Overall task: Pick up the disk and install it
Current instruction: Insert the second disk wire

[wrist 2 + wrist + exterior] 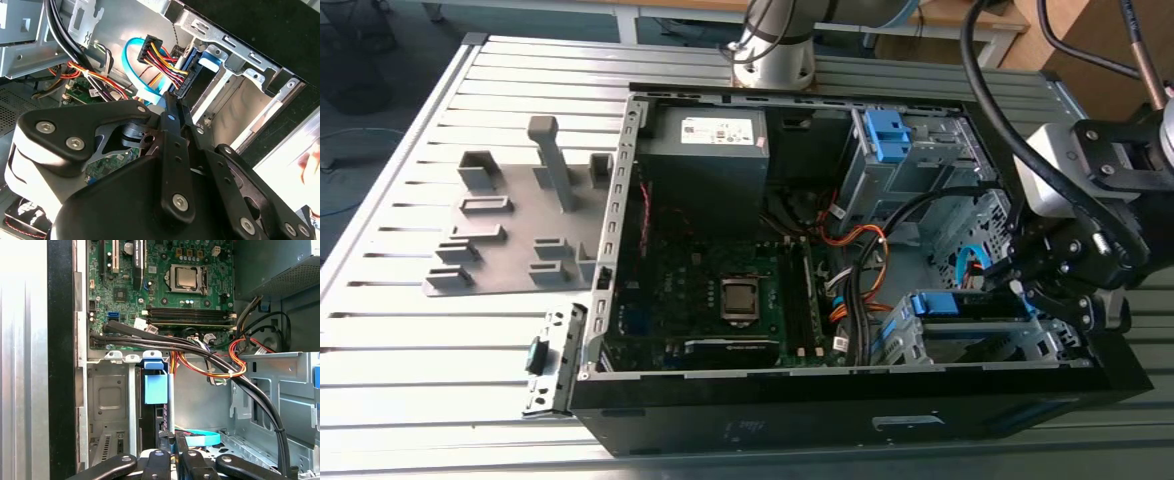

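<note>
The open computer case [854, 425] lies on a slatted metal table [400, 350]. The disk [945, 303] sits on edge in the metal drive cage [1014, 340] at the lower right of the exterior view, its bright blue bracket [155, 387] facing up out of the slot. The gripper [1018, 289] hangs just beside it, over the cage's right end, its claw pressed together with nothing visibly pinched. In the second wrist view the fingertips [172, 100] lie close to the multicoloured power connector [172, 70] plugged at the disk's end.
</note>
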Robot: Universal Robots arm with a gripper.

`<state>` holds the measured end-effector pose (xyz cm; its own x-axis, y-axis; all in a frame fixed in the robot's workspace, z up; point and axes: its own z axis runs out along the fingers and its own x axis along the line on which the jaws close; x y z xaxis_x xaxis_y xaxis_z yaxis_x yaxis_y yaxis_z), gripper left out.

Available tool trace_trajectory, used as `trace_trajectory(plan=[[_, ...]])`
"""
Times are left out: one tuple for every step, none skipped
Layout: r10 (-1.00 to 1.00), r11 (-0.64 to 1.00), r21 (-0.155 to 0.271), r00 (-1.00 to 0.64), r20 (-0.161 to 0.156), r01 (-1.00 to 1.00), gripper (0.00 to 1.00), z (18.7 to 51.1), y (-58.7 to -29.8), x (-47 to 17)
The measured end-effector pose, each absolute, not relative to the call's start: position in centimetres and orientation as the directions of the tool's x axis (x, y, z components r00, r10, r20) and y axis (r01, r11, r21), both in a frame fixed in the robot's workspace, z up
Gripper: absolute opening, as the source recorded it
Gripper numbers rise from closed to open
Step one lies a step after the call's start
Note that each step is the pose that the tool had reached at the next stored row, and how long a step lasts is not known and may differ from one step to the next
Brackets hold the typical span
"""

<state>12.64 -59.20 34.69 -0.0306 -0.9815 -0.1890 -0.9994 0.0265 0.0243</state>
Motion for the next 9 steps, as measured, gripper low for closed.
trace_trajectory(plan=[[-0.982,0.027,0.024,-0.031,-0.189,-0.999,0.16,34.69,-59.20,12.64],[-0.982,0.026,0.024,-0.031,-0.188,-0.999,0.16,34.67,-59.21,12.62],[-0.982,0.027,0.024,-0.031,-0.188,-0.999,0.16,34.61,-59.21,12.60],[-0.982,0.027,0.024,-0.031,-0.188,-0.999,0.16,34.52,-59.22,12.57],[-0.982,0.027,0.024,-0.031,-0.187,-0.999,0.16,34.43,-59.22,12.53],[-0.982,0.027,0.024,-0.031,-0.188,-0.999,0.16,34.35,-59.22,12.50],[-0.982,0.027,0.024,-0.031,-0.188,-0.999,0.16,34.27,-59.22,12.50],[-0.982,0.026,0.024,-0.031,-0.188,-0.999,0.16,34.16,-59.22,12.50],[-0.982,0.026,0.024,-0.031,-0.188,-0.999,0.16,34.05,-59.22,12.50]])
